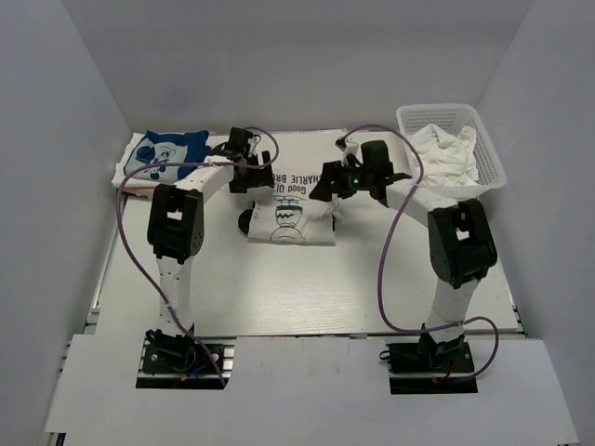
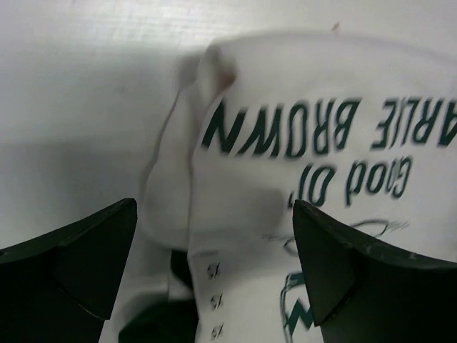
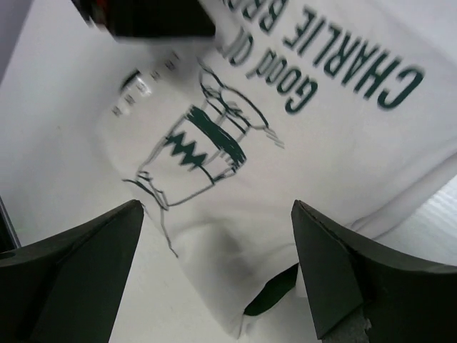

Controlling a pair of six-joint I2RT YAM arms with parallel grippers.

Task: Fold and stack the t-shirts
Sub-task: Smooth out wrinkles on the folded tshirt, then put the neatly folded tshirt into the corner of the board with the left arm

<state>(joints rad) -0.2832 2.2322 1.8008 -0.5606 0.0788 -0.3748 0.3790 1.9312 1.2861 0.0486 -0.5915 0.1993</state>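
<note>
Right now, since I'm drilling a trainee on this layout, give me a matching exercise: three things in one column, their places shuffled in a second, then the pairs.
Things
1. Charlie Brown t-shirt
2. blue cartoon t-shirt
3. white basket

Places, as seen in the top view
A. far right corner
B. far left corner
C. centre, print facing up

Pairs: 1-C, 2-B, 3-A
</note>
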